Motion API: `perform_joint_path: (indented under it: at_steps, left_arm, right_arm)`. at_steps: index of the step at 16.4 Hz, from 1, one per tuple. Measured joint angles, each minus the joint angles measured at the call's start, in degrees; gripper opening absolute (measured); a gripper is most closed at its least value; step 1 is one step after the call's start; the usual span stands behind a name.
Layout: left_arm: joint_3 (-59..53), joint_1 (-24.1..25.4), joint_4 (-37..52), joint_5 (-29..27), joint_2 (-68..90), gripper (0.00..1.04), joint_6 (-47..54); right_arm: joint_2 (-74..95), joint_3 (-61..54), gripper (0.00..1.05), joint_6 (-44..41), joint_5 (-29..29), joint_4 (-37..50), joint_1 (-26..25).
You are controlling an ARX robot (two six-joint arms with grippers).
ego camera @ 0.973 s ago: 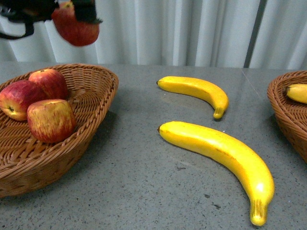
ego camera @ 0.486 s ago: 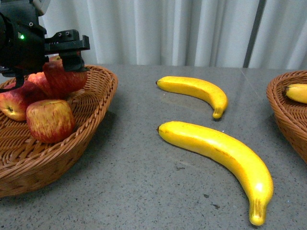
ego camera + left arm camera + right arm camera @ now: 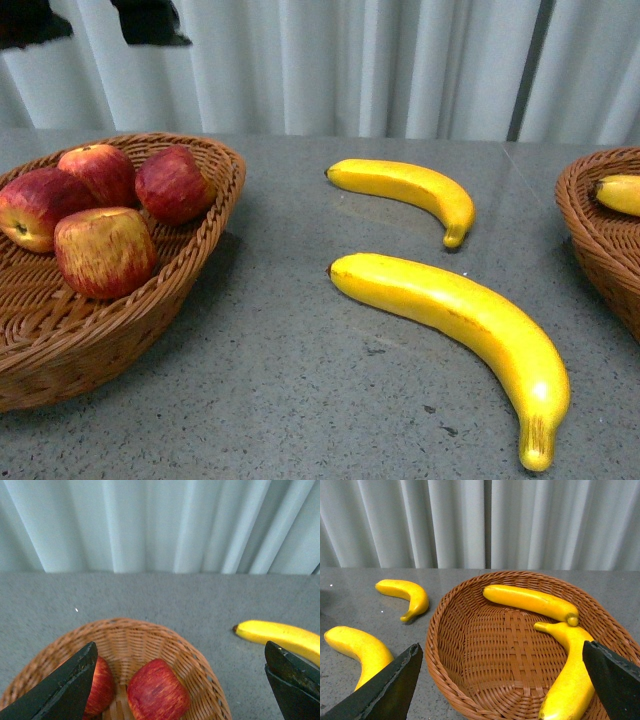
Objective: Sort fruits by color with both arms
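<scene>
Several red apples lie in the left wicker basket; the rightmost apple rests against its far rim. My left gripper is open and empty, high above this basket. In the left wrist view its fingers stand wide apart over an apple. Two bananas lie on the table, a far one and a near, larger one. My right gripper is open and empty above the right basket, which holds two bananas. The right gripper is out of the front view.
The grey table runs between the two baskets. The right basket shows at the front view's right edge with a banana tip in it. A pale curtain hangs behind the table.
My left gripper came down into the left basket with an apple, let it go, and rose to the top of the view. The apple now lies in the basket.
</scene>
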Motion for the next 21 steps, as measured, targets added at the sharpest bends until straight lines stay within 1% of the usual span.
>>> perform_joint_path:
  at_steps: [2, 4, 5, 6, 7, 8, 9, 10, 11, 12, 13, 14, 21]
  left_arm:
    - [-6.38, -1.03, 2.75, -2.67, -9.46, 0.98, 3.52]
    - [-15.32, -0.94, 2.16, -4.04, -20.17, 0.98, 4.96]
    - [-21.79, -1.31, 7.41, -7.26, -25.92, 0.90, 4.22]
    - [-28.22, -1.49, 8.15, -9.22, -33.88, 0.77, 3.80]
    - [-33.81, 0.90, 8.92, -6.10, -40.00, 0.65, 3.37]
    - [-37.00, 3.76, 10.10, -4.52, -43.06, 0.52, 3.17]
    - [-39.01, 4.98, 10.54, -4.33, -44.30, 0.41, 3.04]
    - [-41.86, 5.09, 10.47, -2.97, -45.42, 0.29, 3.04]
    - [-44.30, 6.47, 10.34, -0.28, -47.12, 0.16, 3.06]
    - [-45.66, 9.94, 10.43, 1.86, -49.37, 0.03, 3.06]
    - [-46.64, 10.62, 10.58, 1.42, -51.32, 0.02, 2.78]
    - [-48.44, 10.08, 10.12, 2.25, -53.24, 0.02, 2.78]
    - [-53.90, 9.99, 4.35, 2.25, -63.93, 0.02, 2.78]
  right_arm:
    - [0.00, 0.00, 0.98, 0.00, 0.00, 0.02, 0.00]
    - [0.00, 0.00, 0.98, -0.02, 0.00, 0.02, 0.00]
    - [0.00, 0.00, 0.98, 0.00, -0.02, 0.02, 0.00]
    - [0.00, 0.00, 0.98, 0.00, 0.00, 0.00, 0.00]
    - [0.00, 0.00, 0.98, 0.00, -0.02, 0.02, 0.00]
    - [0.00, 0.00, 0.98, 0.00, 0.00, 0.09, 0.00]
    - [0.00, 0.00, 0.98, -0.02, 0.00, 0.04, 0.00]
    - [0.00, 0.00, 0.98, 0.00, -0.02, 0.04, 0.00]
    - [0.00, 0.00, 0.98, 0.00, 0.00, 0.04, 0.00]
    - [0.00, 0.00, 0.98, 0.00, 0.00, 0.04, 0.00]
    - [0.00, 0.00, 0.98, 0.00, 0.00, 0.02, 0.00]
    - [0.00, 0.00, 0.98, -0.02, -0.02, 0.07, 0.00]
    - [0.00, 0.00, 0.98, 0.00, 0.00, 0.04, 0.00]
